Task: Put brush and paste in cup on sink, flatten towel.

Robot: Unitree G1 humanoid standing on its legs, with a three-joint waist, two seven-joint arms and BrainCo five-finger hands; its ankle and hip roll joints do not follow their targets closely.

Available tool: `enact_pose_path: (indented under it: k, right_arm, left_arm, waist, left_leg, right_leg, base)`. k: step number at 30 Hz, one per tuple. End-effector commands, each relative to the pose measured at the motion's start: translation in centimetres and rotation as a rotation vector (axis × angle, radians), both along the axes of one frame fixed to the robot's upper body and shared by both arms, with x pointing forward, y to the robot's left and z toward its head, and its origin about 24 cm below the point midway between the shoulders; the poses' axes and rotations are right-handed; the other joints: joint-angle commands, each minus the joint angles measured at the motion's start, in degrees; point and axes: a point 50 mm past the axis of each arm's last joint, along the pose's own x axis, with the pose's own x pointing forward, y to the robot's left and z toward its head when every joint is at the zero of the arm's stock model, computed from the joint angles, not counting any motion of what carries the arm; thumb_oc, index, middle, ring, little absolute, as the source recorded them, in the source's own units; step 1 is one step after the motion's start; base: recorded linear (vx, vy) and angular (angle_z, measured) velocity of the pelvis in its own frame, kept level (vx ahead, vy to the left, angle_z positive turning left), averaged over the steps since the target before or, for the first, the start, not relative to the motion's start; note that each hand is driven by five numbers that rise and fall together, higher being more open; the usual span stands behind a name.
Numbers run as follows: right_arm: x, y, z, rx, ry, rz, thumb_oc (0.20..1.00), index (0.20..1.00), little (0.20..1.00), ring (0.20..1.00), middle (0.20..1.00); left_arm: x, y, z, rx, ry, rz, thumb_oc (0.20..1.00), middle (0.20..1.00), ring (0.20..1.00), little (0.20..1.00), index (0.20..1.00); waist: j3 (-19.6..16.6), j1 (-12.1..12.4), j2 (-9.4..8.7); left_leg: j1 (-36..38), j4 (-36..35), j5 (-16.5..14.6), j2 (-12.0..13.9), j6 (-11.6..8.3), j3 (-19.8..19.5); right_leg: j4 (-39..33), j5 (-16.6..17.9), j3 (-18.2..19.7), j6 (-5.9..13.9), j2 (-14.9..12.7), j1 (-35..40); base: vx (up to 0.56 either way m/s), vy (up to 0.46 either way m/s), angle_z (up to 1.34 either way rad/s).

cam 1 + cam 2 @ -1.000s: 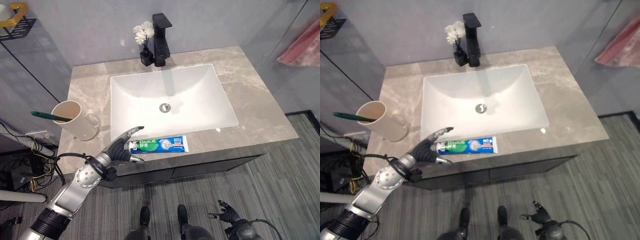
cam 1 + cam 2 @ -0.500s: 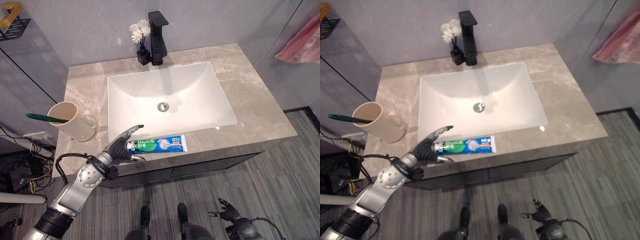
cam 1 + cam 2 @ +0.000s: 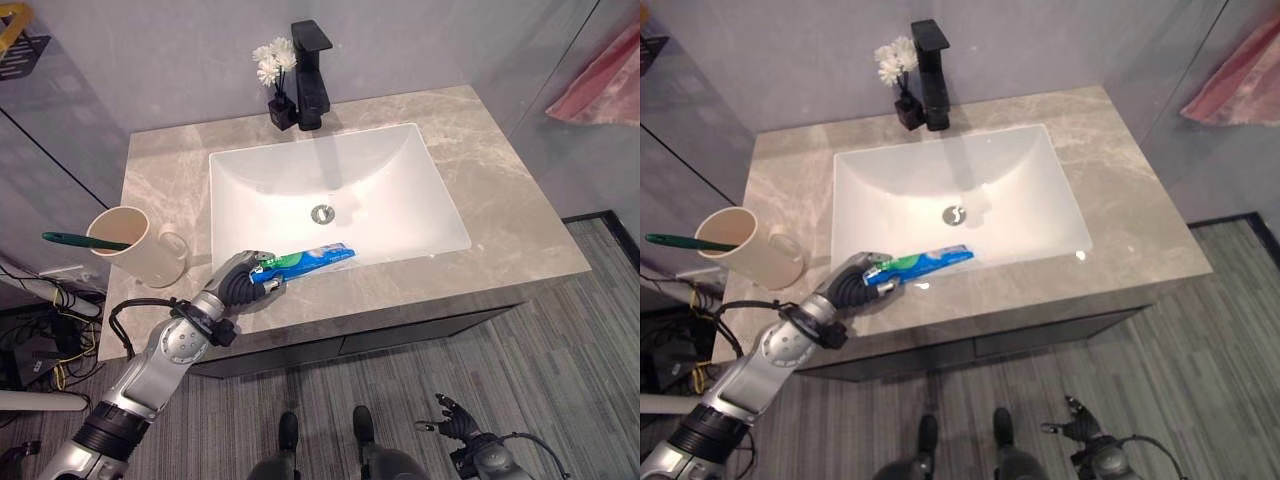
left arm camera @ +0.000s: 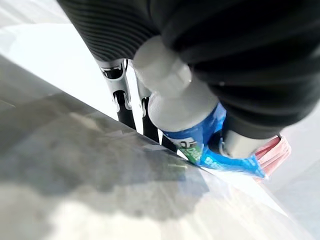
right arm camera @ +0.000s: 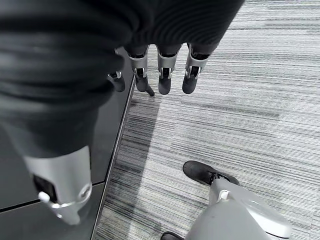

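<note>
Left robot hand (image 3: 238, 283), lower left of frame, clenched round toothpaste tube (image 3: 305, 260), not yet lifted off worktop (image 3: 520, 215) for cup (image 3: 135, 243).

The toothpaste (image 3: 300, 262) between the left hand's (image 3: 236, 281) fingers is blue and green with a white cap. The cup (image 3: 133, 245) is cream, the toothbrush (image 3: 84, 240) dark green. The counter (image 3: 520, 210) is veined grey-beige marble, the basin (image 3: 335, 195) white.

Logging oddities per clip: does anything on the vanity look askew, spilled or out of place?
Nothing spilled or damaged. The cup stands upright on the counter, but the toothbrush in it juts far out sideways. The left hand holds the toothpaste tilted over the basin edge. No towel visible on the counter.
</note>
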Motion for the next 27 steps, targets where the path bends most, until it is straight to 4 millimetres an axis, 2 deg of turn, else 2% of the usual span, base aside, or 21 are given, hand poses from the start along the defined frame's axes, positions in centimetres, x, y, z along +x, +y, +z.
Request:
enact_pose_path:
  k: [1, 3, 4, 5, 6, 8, 10, 11, 13, 15, 16, 17, 19, 20, 21, 22, 23, 25, 26, 27]
  right_arm:
    - [-0.7, -1.3, -0.1, -0.016, -0.003, -0.085, 1.0, 1.0, 1.0, 1.0, 1.0]
    - [-0.9, -1.5, -0.1, -0.012, -0.003, -0.115, 1.0, 1.0, 1.0, 1.0, 1.0]
    - [-1.2, -2.2, -0.1, 0.014, -0.02, -0.226, 1.0, 1.0, 1.0, 1.0, 1.0]
    - [-1.6, -2.9, 0.0, 0.049, -0.046, -0.355, 1.0, 1.0, 1.0, 1.0, 1.0]
    - [-1.6, -2.9, 0.0, 0.05, -0.047, -0.356, 1.0, 1.0, 1.0, 1.0, 1.0]
    - [-2.0, -3.8, 0.2, 0.086, -0.077, -0.495, 1.0, 1.0, 1.0, 1.0, 1.0]
    - [-2.2, -4.0, 0.1, 0.102, -0.073, -0.525, 1.0, 1.0, 1.0, 1.0, 1.0]
    - [-1.4, -5.7, 1.3, 0.164, -0.211, -0.726, 1.0, 1.0, 1.0, 1.0, 1.0]
    - [-1.1, -5.9, 1.5, 0.164, -0.231, -0.736, 1.0, 1.0, 1.0, 1.0, 1.0]
    - [0.2, -7.1, 3.1, 0.186, -0.349, -0.787, 1.0, 1.0, 1.0, 1.0, 1.0]
    - [1.5, -8.5, 5.1, 0.174, -0.468, -0.808, 1.0, 1.0, 1.0, 1.0, 1.0]
    - [1.5, -8.5, 5.1, 0.173, -0.468, -0.808, 1.0, 1.0, 1.0, 1.0, 1.0]
    - [3.3, -10.3, 8.6, 0.126, -0.646, -0.82, 1.0, 1.0, 1.0, 1.0, 1.0]
    - [3.6, -10.8, 9.4, 0.11, -0.681, -0.824, 1.0, 1.0, 1.0, 1.0, 1.0]
    - [5.4, -12.2, 13.7, 0.035, -0.863, -0.771, 1.0, 1.0, 1.0, 1.0, 1.0]
    - [5.4, -12.2, 13.7, 0.031, -0.864, -0.772, 1.0, 1.0, 1.0, 1.0, 1.0]
    - [5.9, -12.3, 15.0, 0.005, -0.913, -0.758, 1.0, 1.0, 1.0, 1.0, 1.0]
    - [7.8, -11.8, 20.1, -0.042, -1.115, -0.653, 1.0, 1.0, 1.0, 1.0, 1.0]
    - [8.4, -11.7, 21.8, -0.061, -1.179, -0.626, 1.0, 1.0, 1.0, 1.0, 1.0]
    - [8.4, -11.7, 21.8, -0.063, -1.18, -0.628, 1.0, 1.0, 1.0, 1.0, 1.0]
  left_arm:
    - [-0.9, -0.1, -0.8, 0.111, -0.019, -0.054, 0.2, 0.2, 0.2, 0.2, 0.2]
    - [-0.9, -0.2, -0.5, 0.113, -0.035, -0.062, 0.2, 0.2, 0.2, 0.2, 0.2]
    - [-0.7, -0.3, 0.4, 0.107, -0.094, -0.064, 0.2, 0.2, 0.2, 0.2, 0.2]
    - [-0.4, -0.2, 2.2, 0.113, -0.187, -0.051, 0.2, 0.2, 0.2, 0.2, 0.2]
    - [-0.5, -0.2, 2.2, 0.114, -0.187, -0.051, 0.2, 0.2, 0.2, 0.2, 0.2]
    - [-0.4, 0.1, 4.1, 0.12, -0.288, -0.025, 0.2, 0.2, 0.2, 0.2, 0.2]
    - [-0.3, 0.4, 4.5, 0.127, -0.31, -0.006, 0.2, 0.2, 0.2, 0.2, 0.2]
    - [-0.1, 1.1, 7.9, 0.121, -0.495, 0.068, 0.2, 0.2, 0.2, 0.2, 0.2]
    - [0.1, 1.3, 8.1, 0.113, -0.51, 0.091, 0.2, 0.2, 0.2, 0.2, 0.2]
    - [0.1, 2.0, 10.2, 0.062, -0.615, 0.151, 0.2, 0.2, 0.2, 0.2, 0.2]
    - [-0.1, 2.4, 12.1, 0.003, -0.715, 0.192, 0.2, 0.2, 0.2, 0.2, 0.2]
    - [-0.1, 2.4, 12.1, 0.003, -0.715, 0.192, 0.2, 0.2, 0.2, 0.2, 0.2]
    - [-0.6, 2.4, 14.7, -0.109, -0.838, 0.215, 0.2, 0.2, 0.2, 0.2, 0.2]
    - [-0.6, 2.4, 15.3, -0.134, -0.86, 0.216, 0.2, 0.2, 0.2, 0.2, 0.2]
    - [-1.3, 2.4, 17.4, -0.254, -0.964, 0.222, 0.2, 0.2, 0.2, 0.2, 0.2]
    - [-1.3, 2.4, 17.4, -0.256, -0.965, 0.221, 0.2, 0.2, 0.2, 0.2, 0.2]
    - [-1.3, 2.2, 17.9, -0.274, -0.985, 0.217, 0.2, 0.2, 0.2, 0.2, 0.2]
    - [-1.6, 1.9, 19.7, -0.349, -1.063, 0.216, 0.2, 0.2, 0.2, 0.2, 0.2]
    - [-1.6, 1.8, 20.3, -0.369, -1.087, 0.214, 0.2, 0.2, 0.2, 0.2, 0.2]
    - [-1.5, 1.7, 20.3, -0.37, -1.089, 0.213, 0.2, 0.2, 0.2, 0.2, 0.2]
  waist:
    - [-2.72, 0.22, -1.33]
    - [-2.79, 0.19, -1.4]
    - [-3.48, -0.1, -1.62]
    - [-4.17, -0.27, -1.82]
    - [-4.1, -0.24, -1.84]
    - [-4.96, -0.33, -2.14]
    - [-5.27, -0.42, -2.22]
    - [-6.75, -0.76, -2.64]
    - [-6.81, -0.86, -2.78]
    - [-7.4, -1.13, -2.99]
    - [-7.97, -1.43, -3.16]
    - [-7.95, -1.41, -3.13]
    - [-8.46, -1.77, -3.14]
    - [-8.72, -1.88, -3.14]
    - [-9.36, -2.25, -3.19]
    - [-9.28, -2.17, -3.09]
    - [-9.4, -2.19, -3.04]
    - [-9.83, -2.48, -2.92]
    - [-10.21, -2.42, -2.95]
    - [-10.09, -2.34, -2.94]
  left_leg:
    - [2.04, 0.17, -4.11, -0.07, 0.96, -0.9]
    - [2.56, 0.17, -4.24, 0.06, 0.91, -0.89]
    - [3.33, 0.17, -4.57, 0.24, 0.8, -0.94]
    - [4.14, 0.17, -4.9, 0.4, 0.72, -0.92]
    - [4.22, 0.17, -4.93, 0.41, 0.71, -0.93]
    - [5.07, 0.17, -5.39, 0.59, 0.68, -0.94]
    - [5.37, 0.17, -5.54, 0.64, 0.64, -0.91]
    - [6.13, 0.17, -5.84, 0.82, 0.5, -0.98]
    - [6.12, 0.17, -5.37, 0.82, 0.43, -0.95]
    - [6.32, 0.17, -5.45, 0.94, 0.34, -0.84]
    - [6.48, 0.17, -5.49, 1.04, 0.3, -0.81]
    - [6.49, 0.17, -5.5, 1.05, 0.3, -0.81]
    - [6.58, 0.17, -5.47, 1.15, 0.31, -0.76]
    - [6.65, 0.17, -5.49, 1.16, 0.31, -0.75]
    - [6.75, 0.17, -5.5, 1.11, 0.38, -0.75]
    - [6.76, 0.17, -5.51, 1.13, 0.39, -0.77]
    - [6.85, 0.17, -5.55, 1.12, 0.42, -0.76]
    - [7.05, 0.17, -5.56, 1.09, 0.55, -0.61]
    - [7.08, 0.17, -5.56, 1.07, 0.59, -0.64]
    - [7.06, 0.17, -5.56, 1.07, 0.6, -0.64]
  right_leg:
    - [-0.1, -1.35, -0.96, 4.3, -3.11, -0.14]
    - [-0.1, -1.49, -1.1, 4.29, -3.08, 0.4]
    - [-0.1, -1.8, -1.2, 4.32, -3.06, 1.22]
    - [-0.1, -2.09, -1.28, 4.28, -3.04, 2.05]
    - [-0.1, -2.13, -1.3, 4.27, -3.03, 2.14]
    - [-0.1, -2.52, -1.35, 4.23, -2.96, 3.03]
    - [-0.1, -2.62, -1.32, 4.23, -2.93, 3.28]
    - [-0.1, -2.85, -1.35, 4.08, -2.85, 4.1]
    - [-0.1, -2.46, -1.37, 4.0, -2.91, 4.14]
    - [-0.1, -2.5, -1.28, 3.95, -2.87, 4.36]
    - [-0.1, -2.47, -1.29, 3.9, -2.85, 4.46]
    - [-0.1, -2.47, -1.29, 3.9, -2.84, 4.47]
    - [-0.1, -2.43, -1.23, 3.85, -2.82, 4.61]
    - [-0.1, -2.37, -1.29, 3.83, -2.83, 4.69]
    - [-0.1, -2.29, -1.23, 3.8, -2.88, 4.79]
    - [-0.1, -2.29, -1.25, 3.81, -2.87, 4.81]
    - [-0.1, -2.26, -1.24, 3.8, -2.88, 4.88]
    - [-0.1, -2.18, -1.01, 3.77, -2.88, 5.02]
    - [-0.1, -2.14, -0.96, 3.76, -2.94, 5.11]
    - [-0.1, -2.13, -0.96, 3.77, -2.94, 5.09]
  base:
    - [0.06, -0.022, -0.03]
    - [0.04, -0.019, -0.02]
    - [0.05, -0.021, -0.01]
    - [0.05, -0.021, 0.01]
    - [0.03, -0.016, 0.01]
    - [0.0, 0.0, 0.0]
    - [0.02, -0.012, 0.01]
    - [0.0, 0.0, 0.0]
    - [0.0, 0.0, 0.0]
    - [0.0, 0.0, 0.0]
    - [0.0, 0.0, 0.0]
    - [0.0, 0.0, 0.0]
    - [0.0, 0.0, 0.0]
    - [0.0, 0.0, 0.0]
    - [0.0, 0.0, 0.0]
    - [0.0, 0.0, 0.0]
    - [0.0, 0.0, 0.0]
    - [0.0, 0.005, -0.02]
    - [0.0, 0.0, 0.0]
    - [0.0, 0.01, -0.03]
